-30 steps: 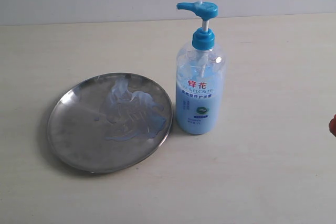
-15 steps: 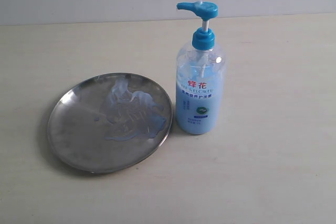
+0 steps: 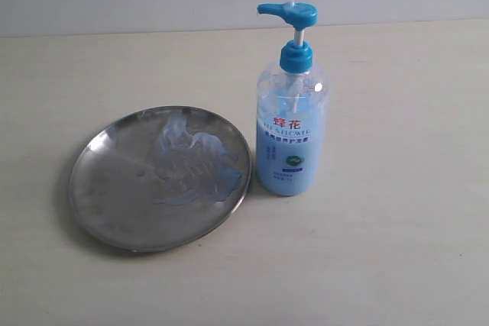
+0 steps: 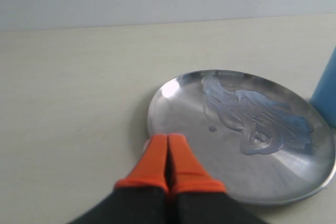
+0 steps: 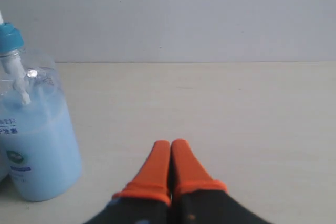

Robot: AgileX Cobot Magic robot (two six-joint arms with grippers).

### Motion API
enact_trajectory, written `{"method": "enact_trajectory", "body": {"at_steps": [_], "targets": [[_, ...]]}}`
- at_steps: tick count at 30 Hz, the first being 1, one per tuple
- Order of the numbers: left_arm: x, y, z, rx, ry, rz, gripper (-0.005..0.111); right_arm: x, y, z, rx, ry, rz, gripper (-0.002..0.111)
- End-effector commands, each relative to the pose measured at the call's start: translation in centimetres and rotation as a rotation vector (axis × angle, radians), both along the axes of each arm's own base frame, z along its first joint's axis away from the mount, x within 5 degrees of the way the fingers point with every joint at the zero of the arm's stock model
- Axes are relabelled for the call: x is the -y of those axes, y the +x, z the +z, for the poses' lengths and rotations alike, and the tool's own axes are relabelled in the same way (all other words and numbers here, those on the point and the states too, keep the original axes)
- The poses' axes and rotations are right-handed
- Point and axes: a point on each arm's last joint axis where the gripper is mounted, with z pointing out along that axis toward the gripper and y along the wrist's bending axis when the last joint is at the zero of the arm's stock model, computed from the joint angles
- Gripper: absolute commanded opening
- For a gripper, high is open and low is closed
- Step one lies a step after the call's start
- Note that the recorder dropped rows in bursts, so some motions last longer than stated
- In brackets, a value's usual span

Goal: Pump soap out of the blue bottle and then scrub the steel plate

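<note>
Lin: Pale desk [image 3: 397, 250], plain wall behind. Plate [image 3: 99, 188] sits on the left in the exterior view. Bottle [image 3: 290, 150] stands upright just beside its right rim; touching or not, can't tell.

Sam: Soap out?

Lin: Yes. Soap [image 3: 191, 166] lies on the plate as a glossy, streaky smear, on the half nearer the bottle. The pump step reads as done. Pump head is up, with the nozzle aimed toward the plate side.

Sam: Scrubbed?

Lin: Partly at best. The streaks look spread rather than a fresh blob, but the far half of the plate is bare steel. No sponge or brush is visible anywhere.

Sam: Jaws?

Lin: Both sets are pressed closed with nothing between them. Left jaws sit at the plate's rim, clear of the smear; contact with the rim isn't clear from the wrist view. Right jaws are over bare desk, near the bottle but apart from it. Neither arm shows in the exterior view.

Sam: Verdict?

Lin: Either the scrub is unfinished, or it's finished and the arms are parked. Coverage suggests work is left.
</note>
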Motion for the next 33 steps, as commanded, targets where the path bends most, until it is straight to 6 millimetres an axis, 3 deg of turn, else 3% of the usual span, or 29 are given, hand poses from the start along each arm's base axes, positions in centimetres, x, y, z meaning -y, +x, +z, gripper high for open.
{"method": "enact_trajectory", "body": {"at_steps": [1, 13, 33], "targets": [[0.01, 0.01, 0.03, 0.015, -0.002, -0.002, 0.0, 0.21, -0.08, -0.34, -0.024, -0.024, -0.045, 0.0], [0.01, 0.01, 0.03, 0.015, -0.002, -0.002, 0.0, 0.85, -0.59, -0.3, 0.0, -0.018, -0.169, 0.0], [0.01, 0.01, 0.03, 0.015, -0.002, -0.002, 0.0, 0.86, -0.64, -0.3, 0.003, -0.012, -0.173, 0.0]]}}
